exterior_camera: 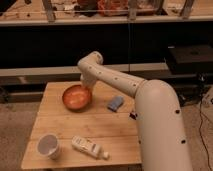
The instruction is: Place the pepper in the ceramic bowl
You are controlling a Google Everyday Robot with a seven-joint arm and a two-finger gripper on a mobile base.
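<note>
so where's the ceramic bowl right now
In the camera view the ceramic bowl sits far back on the table, left of the blue object, with the gripper at its upper-right rim.

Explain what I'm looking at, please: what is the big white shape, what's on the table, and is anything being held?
The big white shape is the robot's one arm, bending from the lower right across a wooden table. There is only this one view, looking down on the table from beside the arm. The arm ends in its tool, which sits at the right rim of the orange ceramic bowl. Also on the table: a blue pad, a white cup and a white bottle lying on its side. The pepper is not visible, so I cannot tell whether the tool holds it.
</note>
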